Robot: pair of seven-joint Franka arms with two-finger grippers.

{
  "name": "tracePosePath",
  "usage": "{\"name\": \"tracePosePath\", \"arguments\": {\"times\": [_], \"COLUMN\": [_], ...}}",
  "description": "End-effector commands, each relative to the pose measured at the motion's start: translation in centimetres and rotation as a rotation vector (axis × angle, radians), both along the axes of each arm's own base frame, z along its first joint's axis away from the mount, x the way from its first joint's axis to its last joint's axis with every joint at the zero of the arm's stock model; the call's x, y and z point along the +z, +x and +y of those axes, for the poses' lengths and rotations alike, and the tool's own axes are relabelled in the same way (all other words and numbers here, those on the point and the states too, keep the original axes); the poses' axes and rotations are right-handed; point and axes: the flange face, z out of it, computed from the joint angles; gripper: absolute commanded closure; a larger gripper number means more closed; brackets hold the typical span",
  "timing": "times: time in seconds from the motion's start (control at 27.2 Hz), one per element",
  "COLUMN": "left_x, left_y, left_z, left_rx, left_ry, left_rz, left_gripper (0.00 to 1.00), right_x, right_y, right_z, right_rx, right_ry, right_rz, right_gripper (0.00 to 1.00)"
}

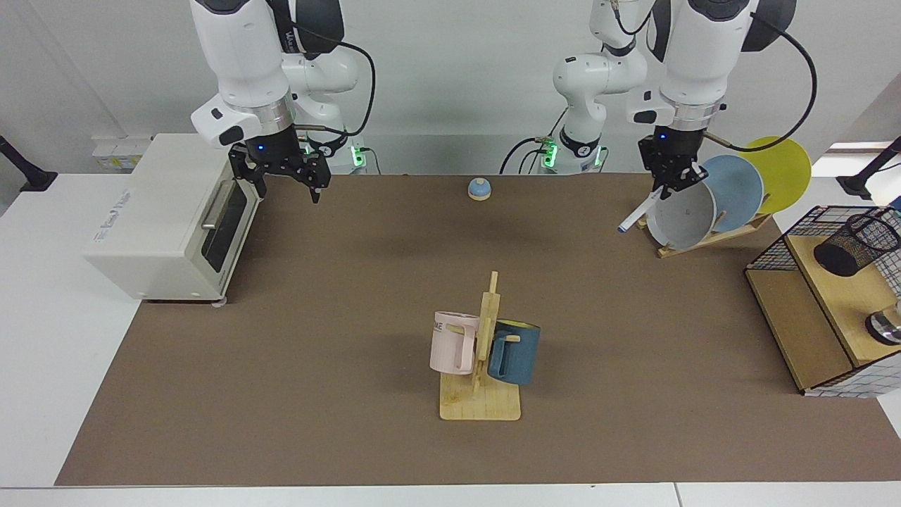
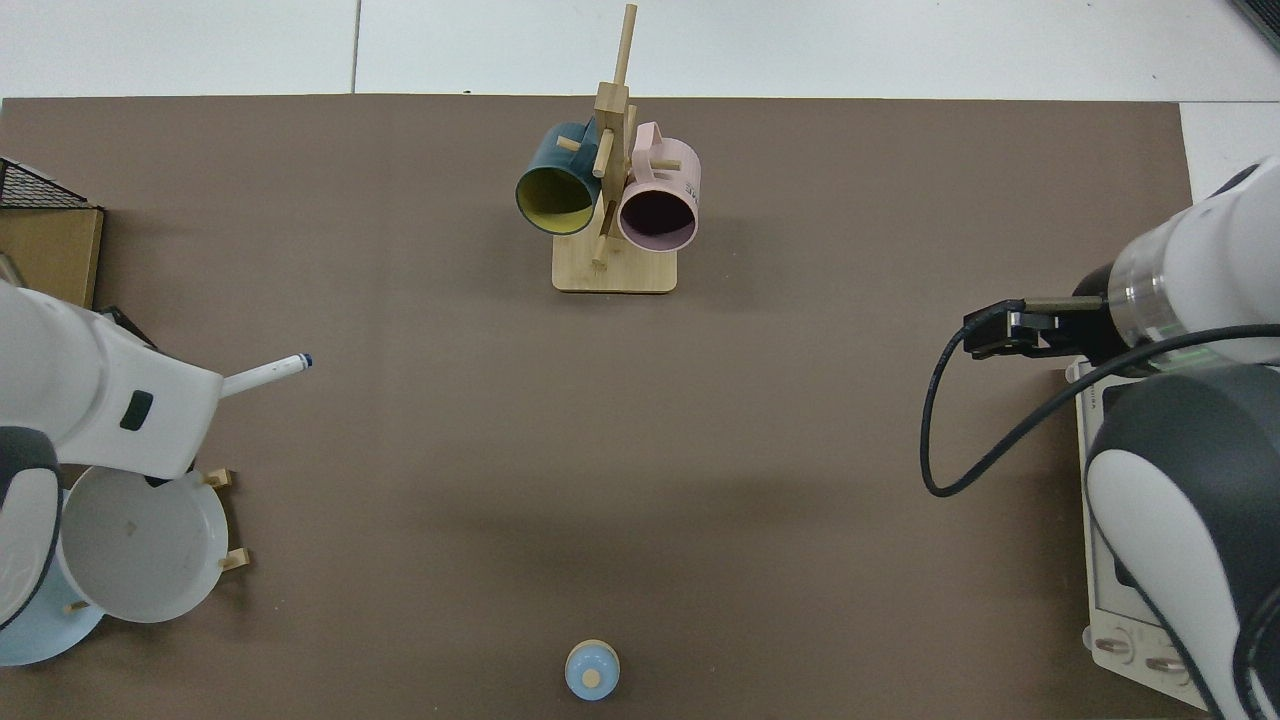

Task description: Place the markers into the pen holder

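Note:
The marker (image 1: 637,213), slim and white with a blue tip, hangs slanted from my left gripper (image 1: 671,184), which is shut on its upper end just in front of the grey plate. From above, the marker (image 2: 265,372) pokes out from under the left arm's wrist, which hides the gripper. The pen holder (image 1: 855,243), a black mesh cup, sits on the wooden shelf of the wire basket at the far right of the facing view, well apart from the marker. My right gripper (image 1: 284,189) hangs open and holds nothing beside the toaster oven's top corner.
A white toaster oven (image 1: 165,211) stands at the facing view's left. A wooden mug rack (image 1: 482,359) with a pink and a blue mug stands mid-table. A plate rack (image 1: 707,236) holds three plates. A small blue-domed object (image 1: 479,188) sits at the back. The wire basket (image 1: 767,257) borders the mat.

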Motion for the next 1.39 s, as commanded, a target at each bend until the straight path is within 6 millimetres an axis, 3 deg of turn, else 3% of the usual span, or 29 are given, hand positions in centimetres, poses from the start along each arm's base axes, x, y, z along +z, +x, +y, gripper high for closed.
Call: {"name": "tracePosePath", "arguments": {"times": [0.0, 0.4, 0.66, 1.03, 1.36], "left_x": [0.1, 1.0, 2.0, 3.6, 4.4], "left_y": [1.5, 5.2, 6.7, 6.9, 6.3], "left_z": [2.1, 7.4, 14.8, 22.7, 26.3], "left_rx": [-0.077, -0.257, -0.378, -0.643, -0.821], "left_ry": [0.117, 0.399, 0.48, 0.621, 0.679], "left_rz": [-0.002, 0.034, 0.037, 0.101, 0.166], "left_gripper": [1.0, 1.0, 1.0, 1.0, 1.0], "right_x": [0.0, -0.4, -0.5, -0.7, -0.8], "right_y": [-0.5, -0.7, -0.9, -1.0, -1.8], "right_z": [-1.6, -1.9, -2.3, -2.4, -2.0], "right_rx": [0.003, -0.007, -0.013, -0.016, -0.03], "right_ry": [0.026, 0.041, 0.041, 0.042, 0.076], "right_rz": [0.021, 0.03, 0.035, 0.036, 0.054], "right_gripper": [0.0, 0.0, 0.0, 0.0, 0.0]}}
